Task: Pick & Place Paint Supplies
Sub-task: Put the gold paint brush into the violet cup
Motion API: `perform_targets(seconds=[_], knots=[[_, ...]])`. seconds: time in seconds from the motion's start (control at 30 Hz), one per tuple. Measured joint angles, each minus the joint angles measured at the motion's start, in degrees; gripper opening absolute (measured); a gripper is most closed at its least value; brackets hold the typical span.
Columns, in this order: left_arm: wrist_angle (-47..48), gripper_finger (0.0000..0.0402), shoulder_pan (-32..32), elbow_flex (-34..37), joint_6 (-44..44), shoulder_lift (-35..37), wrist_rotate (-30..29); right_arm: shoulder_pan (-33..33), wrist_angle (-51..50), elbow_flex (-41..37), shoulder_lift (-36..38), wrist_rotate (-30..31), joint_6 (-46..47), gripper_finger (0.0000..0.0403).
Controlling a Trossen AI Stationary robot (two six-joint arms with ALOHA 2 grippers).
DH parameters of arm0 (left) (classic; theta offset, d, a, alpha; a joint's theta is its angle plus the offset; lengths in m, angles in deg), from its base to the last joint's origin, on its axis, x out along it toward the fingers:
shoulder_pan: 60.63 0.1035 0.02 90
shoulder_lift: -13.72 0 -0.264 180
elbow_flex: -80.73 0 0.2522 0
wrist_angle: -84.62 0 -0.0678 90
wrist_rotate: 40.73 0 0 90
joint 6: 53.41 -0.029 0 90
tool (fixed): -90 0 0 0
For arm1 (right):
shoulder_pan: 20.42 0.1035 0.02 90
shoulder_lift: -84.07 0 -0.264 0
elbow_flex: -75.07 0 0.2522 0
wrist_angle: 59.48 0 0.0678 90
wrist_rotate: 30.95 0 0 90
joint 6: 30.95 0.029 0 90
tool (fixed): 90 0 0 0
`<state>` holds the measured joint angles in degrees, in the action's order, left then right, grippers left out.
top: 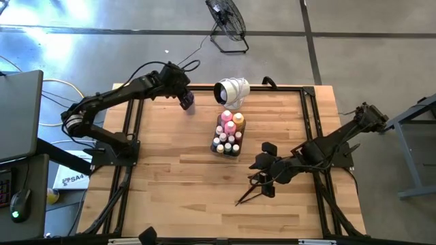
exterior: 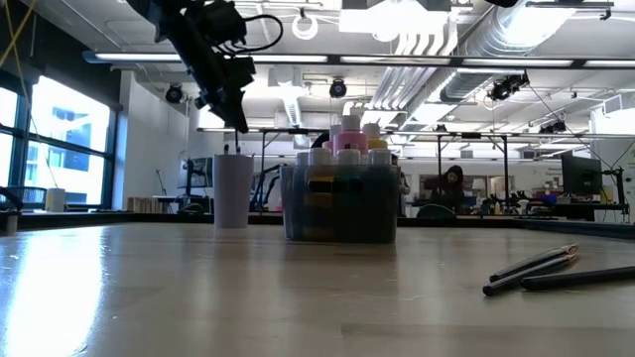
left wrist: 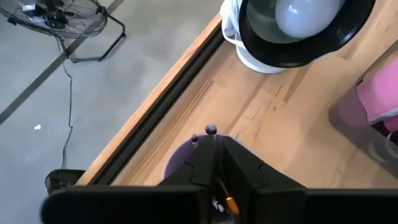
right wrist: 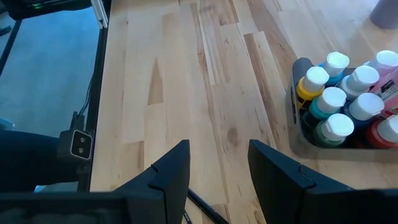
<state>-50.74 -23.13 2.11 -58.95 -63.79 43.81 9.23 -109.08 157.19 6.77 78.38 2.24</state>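
A lilac cup [top: 187,103] [exterior: 233,190] stands at the table's far left. My left gripper [top: 185,99] [left wrist: 214,163] hovers just above its mouth, shut on a thin paintbrush [left wrist: 229,202]. Two brush ends [exterior: 234,150] poke up out of the cup. A clear grey tray [top: 216,151] [exterior: 342,223] at mid-table holds pink, orange and several white-capped paint bottles [top: 229,129] [right wrist: 339,102]. Loose paintbrushes [top: 248,192] [exterior: 536,268] lie flat on the near right of the table. My right gripper [top: 264,175] [right wrist: 217,168] hangs open over them and touches nothing. My left gripper pinches the paintbrush between its two fingers, on the shaft near the orange band [left wrist: 230,202]. The fingers slant down from the table's left, running along the brush. The brush's dark end [left wrist: 211,129] sticks out past the fingertips over the cup's mouth, clear of the table.
A white round lamp [top: 231,90] [left wrist: 292,31] stands at the far edge, close beside the cup and behind the tray. Black frame rails [top: 310,116] run along the table's edges. Bare wood lies between the tray and the left edge.
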Motion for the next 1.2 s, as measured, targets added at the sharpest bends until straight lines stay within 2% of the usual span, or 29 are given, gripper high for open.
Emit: perform_targets(seconds=[0.43,0.57,0.83,1.2], knots=[[-1.6,0.0173,0.0,0.0,-0.4,0.1,-1.0,0.0,0.0,0.0,0.0,0.0,0.0,0.0153],[-2.2,0.0207,0.0,0.0,-0.3,0.1,-2.6,0.0,0.0,0.0,0.0,0.0,0.0,0.0153],[-5.3,0.0219,0.0,0.0,0.3,5.6,-2.8,0.0,0.0,0.0,0.0,0.0,0.0,0.0153],[0.2,0.0219,0.0,0.0,13.1,18.3,-3.4,0.0,0.0,0.0,0.0,0.2,-0.2,0.0153]])
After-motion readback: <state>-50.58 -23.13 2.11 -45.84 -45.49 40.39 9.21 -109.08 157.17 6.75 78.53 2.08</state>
